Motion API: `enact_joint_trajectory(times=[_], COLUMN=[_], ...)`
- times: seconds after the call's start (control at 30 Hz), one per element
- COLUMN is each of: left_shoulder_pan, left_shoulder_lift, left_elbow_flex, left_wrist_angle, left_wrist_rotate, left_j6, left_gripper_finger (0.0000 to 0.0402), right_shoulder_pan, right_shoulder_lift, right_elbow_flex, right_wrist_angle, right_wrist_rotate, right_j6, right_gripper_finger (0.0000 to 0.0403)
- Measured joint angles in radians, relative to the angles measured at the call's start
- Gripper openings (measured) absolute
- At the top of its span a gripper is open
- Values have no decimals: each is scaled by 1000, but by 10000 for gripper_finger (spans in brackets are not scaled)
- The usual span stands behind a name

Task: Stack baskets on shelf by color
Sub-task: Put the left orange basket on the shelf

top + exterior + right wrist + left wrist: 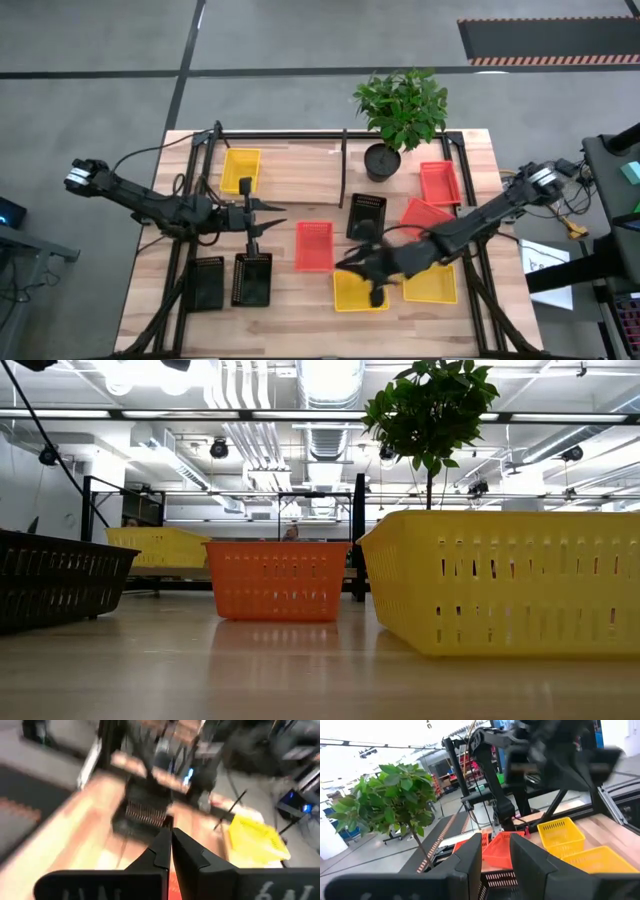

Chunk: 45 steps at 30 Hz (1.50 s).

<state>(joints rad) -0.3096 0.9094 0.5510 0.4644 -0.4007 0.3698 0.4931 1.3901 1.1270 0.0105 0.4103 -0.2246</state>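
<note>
Baskets lie scattered on the wooden top. The high view shows a yellow basket [240, 170] on the shelf [300, 165] at the far left. A black basket [366, 215] and a red basket [314, 245] sit mid-table, and two red ones [438, 184] are at the far right. Two yellow ones [432, 285] stand near the front, two black ones [230, 282] at the front left. My left gripper [278, 220] [495, 855] hangs open and empty left of centre. My right gripper [352, 266] [171, 837] is shut and empty, above the gap between the red basket and a yellow one [360, 292].
A potted plant [400, 110] stands at the far middle, its black pot [382, 160] on the board. Thin black rods [343, 170] frame and divide the shelf. In the low view, a yellow basket [510, 580] stands close, with a red-orange basket [275, 580] and a black one [60, 575] farther off.
</note>
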Motion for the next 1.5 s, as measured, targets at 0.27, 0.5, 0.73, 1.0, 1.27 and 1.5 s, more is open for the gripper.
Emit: enact_joint_trajectory(times=[0.27, 0.5, 0.73, 1.0, 1.27, 1.5], left_shoulder_pan=[0, 0, -3, -13, -13, -13], left_shoulder_lift=[7, 7, -35, -63, -129, -160], left_elbow_flex=[0, 0, -1, -16, -62, -82], left_wrist_angle=[-2, -1, 65, 52, 52, 50], left_wrist_rotate=[2, 3, -24, -23, -23, -23], left_j6=[2, 0, -102, -78, -71, -75], left_gripper_finger=[84, 84, 84, 84, 84, 84], right_shoulder_pan=[-9, -18, -40, -48, -50, -65], right_shoulder_lift=[205, 319, 368, 376, 459, 540], right_elbow_flex=[230, 326, 383, 395, 394, 406], right_wrist_angle=[-189, -263, -379, -398, -379, -368], right_wrist_rotate=[12, 12, 7, -21, -17, -17], right_j6=[-10, 12, 137, 284, 416, 454], right_gripper_finger=[9, 9, 13, 89, 167, 187])
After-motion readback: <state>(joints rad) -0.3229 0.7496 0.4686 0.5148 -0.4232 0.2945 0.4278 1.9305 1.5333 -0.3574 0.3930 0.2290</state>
